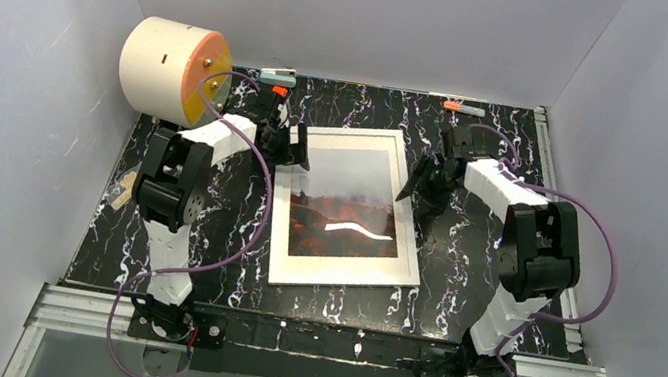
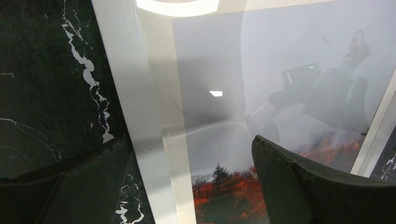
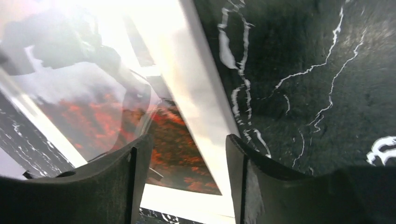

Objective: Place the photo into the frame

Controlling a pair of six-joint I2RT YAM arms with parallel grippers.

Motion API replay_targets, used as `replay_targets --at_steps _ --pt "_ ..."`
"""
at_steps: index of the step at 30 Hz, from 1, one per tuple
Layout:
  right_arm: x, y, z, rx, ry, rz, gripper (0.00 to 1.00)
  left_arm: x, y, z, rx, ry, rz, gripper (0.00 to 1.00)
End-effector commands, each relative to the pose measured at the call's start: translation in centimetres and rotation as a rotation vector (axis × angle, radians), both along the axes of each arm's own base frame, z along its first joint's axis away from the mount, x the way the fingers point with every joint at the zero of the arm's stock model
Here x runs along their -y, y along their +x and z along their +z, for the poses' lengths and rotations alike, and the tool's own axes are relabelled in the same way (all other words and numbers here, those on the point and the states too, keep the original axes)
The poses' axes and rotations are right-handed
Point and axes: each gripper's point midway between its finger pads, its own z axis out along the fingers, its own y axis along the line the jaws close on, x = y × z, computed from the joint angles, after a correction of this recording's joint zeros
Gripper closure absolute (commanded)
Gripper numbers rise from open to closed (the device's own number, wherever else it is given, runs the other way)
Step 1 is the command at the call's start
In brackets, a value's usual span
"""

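The thin white rectangular picture frame (image 1: 341,276) lies flat on the black white-veined marble table (image 1: 456,289), with the red-orange and misty grey paper photo (image 1: 347,206) inside it. Farther out, my left gripper (image 1: 294,149) gapes wide across its left edge. My right gripper (image 1: 419,187) straddles the right edge, fingers parted.

Frame (image 1: 341,276) hemmed in at its far half; near strip open
The frame fills the middle of the worktop (image 1: 446,287); the left pincer (image 1: 294,147) and right pincer (image 1: 422,184), both spread, crowd its far side edges; bare surface lies open along its near edge and beside its near corners; a cream drum (image 1: 167,69) blocks the far-left corner; walls (image 1: 2,146) close three sides.
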Motion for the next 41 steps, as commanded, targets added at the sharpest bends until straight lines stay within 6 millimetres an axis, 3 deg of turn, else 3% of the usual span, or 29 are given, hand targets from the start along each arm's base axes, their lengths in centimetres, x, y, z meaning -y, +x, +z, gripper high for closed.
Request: replay_targets --at_steps 1,5,9,13,21,31,41 --pt "0.5 3.9 8.7 0.24 -0.037 -0.101 0.28 -2.0 0.5 2.5 0.059 0.091 0.027 0.01" --pt "3.8 4.8 12.9 0.371 -0.164 -0.212 0.21 -4.6 0.7 5.9 0.132 0.201 0.064 0.02" --pt "6.7 3.7 16.3 0.472 -0.242 -0.303 0.21 -6.1 -0.5 10.8 0.213 0.23 0.109 0.02" --pt "9.1 1.4 18.7 0.553 -0.282 -0.389 0.21 -7.8 -3.6 16.1 0.328 0.219 0.184 0.01" --pt "12.4 -2.7 24.4 0.752 -0.296 -0.482 0.04 -11.2 -10.2 23.7 0.569 0.195 0.289 0.02" --pt "15.7 -8.1 28.9 0.824 -0.345 -0.573 0.01 -14.9 -16.9 27.9 0.674 0.237 0.373 0.02" --pt "15.1 -10.8 31.7 0.841 -0.312 -0.464 0.01 -16.1 -20.9 29.6 0.67 0.24 0.381 0.02"
